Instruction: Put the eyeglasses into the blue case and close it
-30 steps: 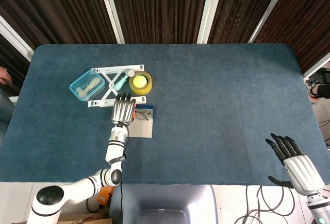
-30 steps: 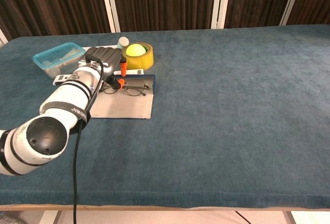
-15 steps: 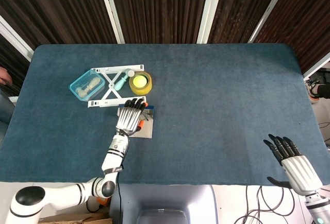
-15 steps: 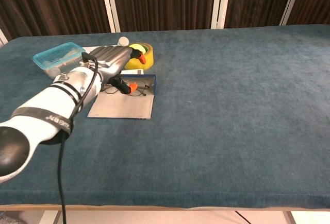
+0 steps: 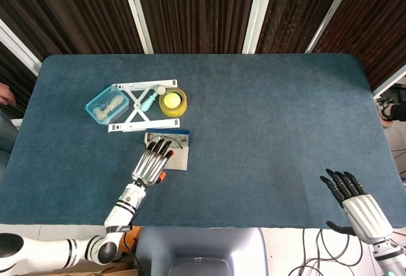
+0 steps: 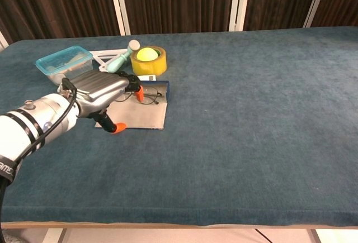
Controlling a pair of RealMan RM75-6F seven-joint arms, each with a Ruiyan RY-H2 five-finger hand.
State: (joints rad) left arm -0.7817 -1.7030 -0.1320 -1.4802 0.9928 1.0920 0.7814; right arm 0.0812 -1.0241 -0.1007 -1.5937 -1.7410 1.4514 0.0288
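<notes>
The blue case (image 5: 180, 159) lies open and flat on the table, its grey lining up, also seen in the chest view (image 6: 143, 117). The thin-framed eyeglasses (image 5: 179, 140) rest folded on the case's far end (image 6: 147, 95). My left hand (image 5: 152, 162) hovers over the case's near left part with fingers stretched out and apart, holding nothing; its fingertips reach the left side of the glasses (image 6: 100, 89). My right hand (image 5: 354, 202) is flat and open at the table's near right corner, far from the case.
Behind the case stand a yellow tape roll (image 6: 149, 60), a white folding stand (image 5: 136, 106) with a teal tool (image 6: 119, 62) on it, and a clear plastic box (image 6: 64, 62). The blue table cloth (image 5: 273, 117) stretches to the right.
My left hand has drawn back toward the near edge, from over the glasses to the case's near part. The glasses stay on the case. The right hand barely shifted.
</notes>
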